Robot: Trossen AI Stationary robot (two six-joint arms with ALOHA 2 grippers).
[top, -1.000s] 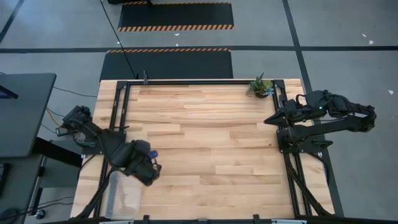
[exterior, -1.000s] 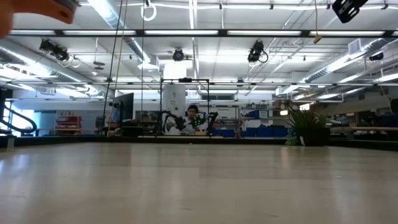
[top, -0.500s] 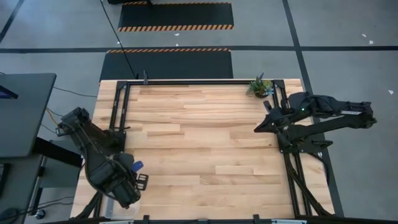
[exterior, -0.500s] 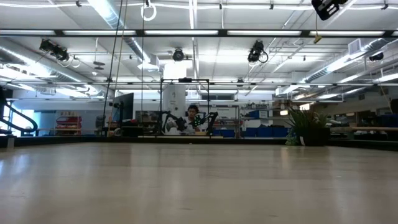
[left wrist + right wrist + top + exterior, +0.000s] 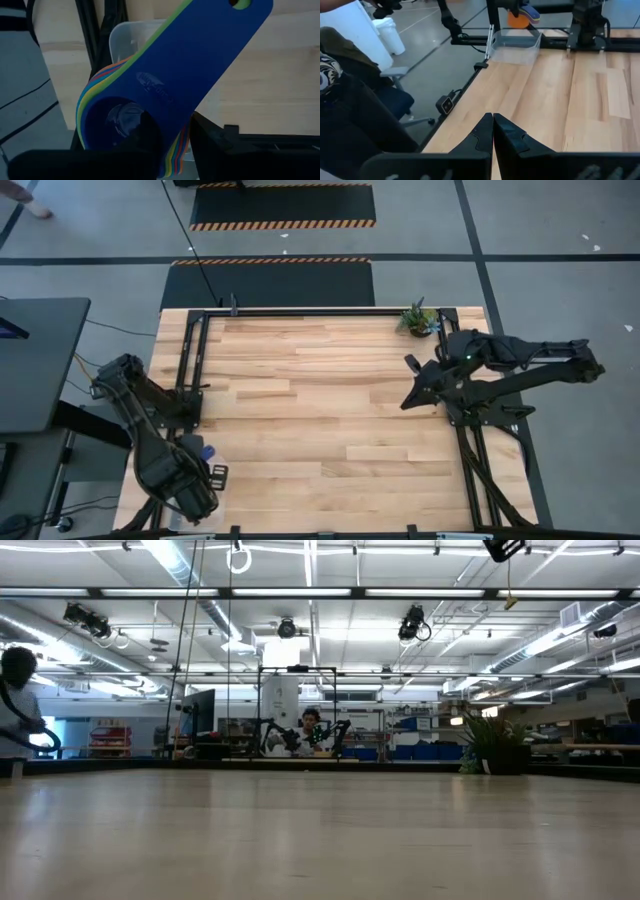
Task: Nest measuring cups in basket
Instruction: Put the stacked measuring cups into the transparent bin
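left end effector [image 5: 167, 142] clenched on the nested stack of small round plastic measuring cups [image 5: 150, 100], dark fingers pinching the side wall of the bowls, dark blue cup on the side facing the wrist camera, with light blue, green, yellow, orange and red edges fanned behind it. the stack hangs in the air over the clear translucent rectangular plastic basket [image 5: 125, 37], which sits at the near left corner of the light wooden tabletop [image 5: 330, 410] beside the black frame rail; whether the cups touch the basket i cannot tell. in the high view the left end effector [image 5: 205, 480] is at that same near left corner with a bit of blue cup [image 5: 207, 451] showing beside the arm. from the right wrist view the basket [image 5: 514, 42] is seen far across the tabletop with the orange and blue cups [image 5: 522, 15] above its rim. right end effector [image 5: 493, 131] is clamped tight on nothing, fingertips together, raised above the tabletop toward the far right side, right end effector [image 5: 408, 400] near a small green potted plant [image 5: 417, 320] at the far right corner. a person [image 5: 18, 705] stands at the left edge of the room in the low view.
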